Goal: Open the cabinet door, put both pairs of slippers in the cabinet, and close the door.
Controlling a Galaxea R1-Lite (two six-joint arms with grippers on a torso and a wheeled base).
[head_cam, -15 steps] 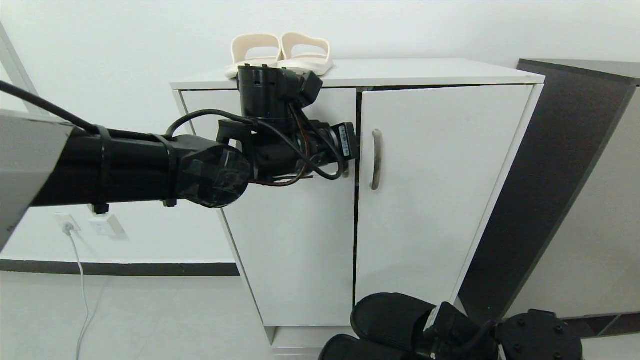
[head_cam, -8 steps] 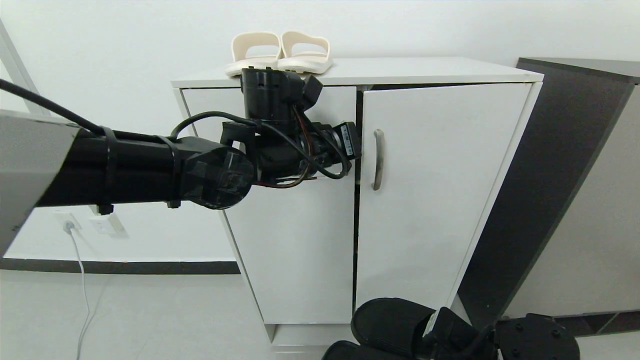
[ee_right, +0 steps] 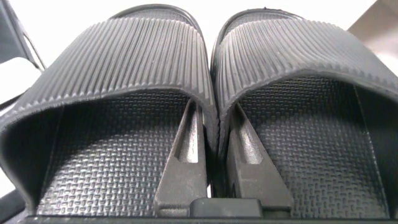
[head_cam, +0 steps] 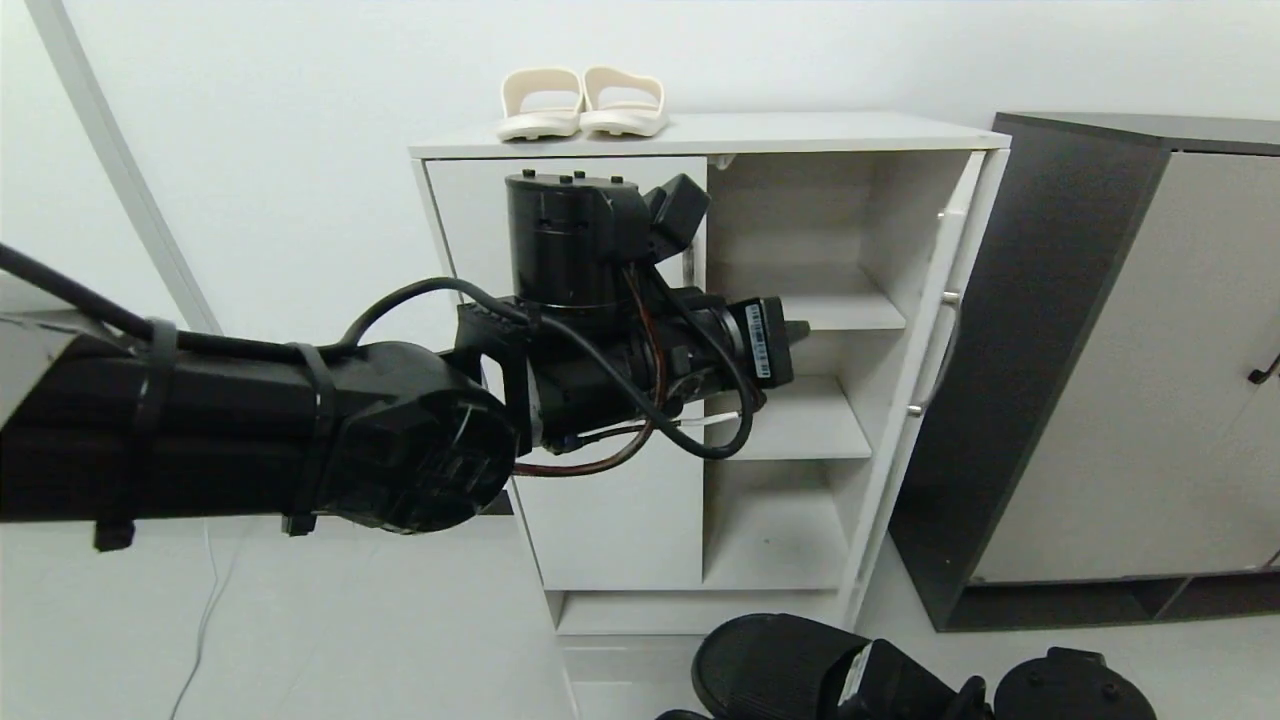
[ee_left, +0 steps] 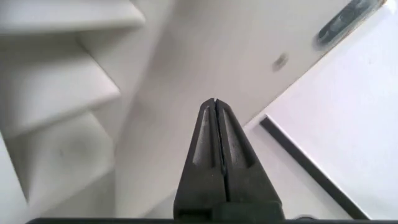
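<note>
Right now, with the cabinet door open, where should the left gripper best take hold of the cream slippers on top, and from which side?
Probably the two neighbouring inner sides of the cream slippers, pinched together, coming from the front. They sit side by side with their strap openings facing the front, so one finger can slide into each.

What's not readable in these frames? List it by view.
Black ribbed slippers: head view, cut by the bottom edge, partly covered by the right arm.
White cabinet, left half: head view, interior behind its closed left door, door front partly behind the left arm.
Blurred grey bar: left wrist view, too blurred to identify.
</note>
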